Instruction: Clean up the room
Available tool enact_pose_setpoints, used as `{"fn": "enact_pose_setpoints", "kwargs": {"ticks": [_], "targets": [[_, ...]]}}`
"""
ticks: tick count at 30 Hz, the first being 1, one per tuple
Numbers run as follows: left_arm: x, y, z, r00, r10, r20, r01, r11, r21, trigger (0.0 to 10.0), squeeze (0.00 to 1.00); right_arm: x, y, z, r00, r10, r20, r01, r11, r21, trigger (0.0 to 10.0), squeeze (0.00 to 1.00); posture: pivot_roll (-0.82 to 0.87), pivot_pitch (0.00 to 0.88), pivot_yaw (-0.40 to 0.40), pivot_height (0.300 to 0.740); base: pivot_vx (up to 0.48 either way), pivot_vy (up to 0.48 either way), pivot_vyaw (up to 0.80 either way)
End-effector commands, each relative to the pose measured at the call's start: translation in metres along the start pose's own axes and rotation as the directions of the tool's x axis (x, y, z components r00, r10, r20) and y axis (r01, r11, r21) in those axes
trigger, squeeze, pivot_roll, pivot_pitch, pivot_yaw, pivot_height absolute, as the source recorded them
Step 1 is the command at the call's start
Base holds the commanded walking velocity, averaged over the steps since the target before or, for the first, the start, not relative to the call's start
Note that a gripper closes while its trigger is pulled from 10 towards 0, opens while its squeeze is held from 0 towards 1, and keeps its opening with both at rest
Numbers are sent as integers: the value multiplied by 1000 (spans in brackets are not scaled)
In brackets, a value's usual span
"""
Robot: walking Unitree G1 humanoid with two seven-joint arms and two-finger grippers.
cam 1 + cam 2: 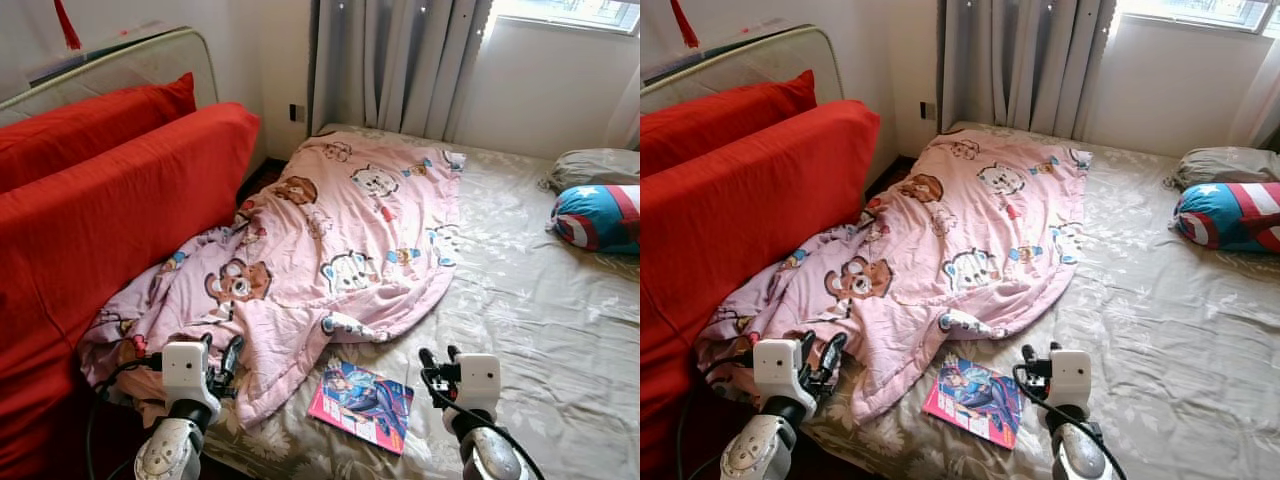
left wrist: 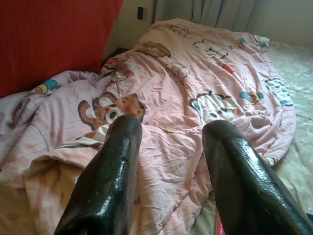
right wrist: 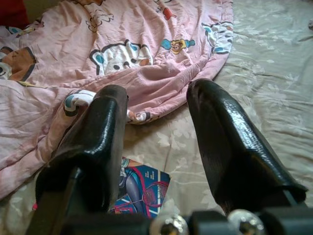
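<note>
Head view, bed (image 1: pixel 560 310): one wide mattress under a beige sheet with a faint flower pattern.
Head view, blanket (image 1: pixel 340 240): one crumpled pink cartoon-print quilt along the bed's left side, beside two red cushions (image 1: pixel 110 200).
Head view, book (image 1: pixel 362 403): one flat glossy comic, near the bed's front edge, just beside the quilt hem.
Head view, pillows (image 1: pixel 598 215): two at far right, one blue with a star, one grey.
Left wrist view, left gripper (image 2: pixel 171 171): fingers spread, above wrinkled quilt.
Right wrist view, right gripper (image 3: pixel 156 147): fingers spread, over sheet, book below.
</note>
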State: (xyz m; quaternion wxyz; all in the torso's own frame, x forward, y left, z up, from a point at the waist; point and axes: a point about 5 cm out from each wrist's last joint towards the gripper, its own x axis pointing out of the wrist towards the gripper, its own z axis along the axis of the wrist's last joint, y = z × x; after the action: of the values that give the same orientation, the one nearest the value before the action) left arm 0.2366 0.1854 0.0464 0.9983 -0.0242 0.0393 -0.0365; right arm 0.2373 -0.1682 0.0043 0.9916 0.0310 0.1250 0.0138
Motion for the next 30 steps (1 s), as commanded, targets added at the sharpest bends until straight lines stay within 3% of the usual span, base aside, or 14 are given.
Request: {"fn": "enact_pose_setpoints", "kwargs": {"ticks": [1, 8, 13, 30], "targets": [[-1, -1, -2, 1000, -10, -17, 10, 1000, -3, 10000, 0, 1, -2, 2, 1000, -6, 7, 6, 1000, -10, 10000, 0, -45, 28, -38, 710, 0, 0, 0], [-1, -1, -1, 1000, -12, -15, 12, 1000, -2, 10000, 0, 3, -1, -1, 999, -18, -28, 17, 1000, -20, 10000, 0, -43, 29, -32, 710, 0, 0, 0], [-2, 0, -2, 1000, -14, -18, 14, 1000, -1, 10000, 0, 2, 1, -1, 1000, -18, -16, 17, 1000, -17, 10000, 0, -43, 27, -26, 680, 0, 0, 0], [1, -1, -2, 999, -35, -21, 35, 999, 7, 10000, 0, 1, 2, -4, 999, -29, -22, 28, 999, -20, 10000, 0, -53, 0, -14, 680, 0, 0, 0]]}}
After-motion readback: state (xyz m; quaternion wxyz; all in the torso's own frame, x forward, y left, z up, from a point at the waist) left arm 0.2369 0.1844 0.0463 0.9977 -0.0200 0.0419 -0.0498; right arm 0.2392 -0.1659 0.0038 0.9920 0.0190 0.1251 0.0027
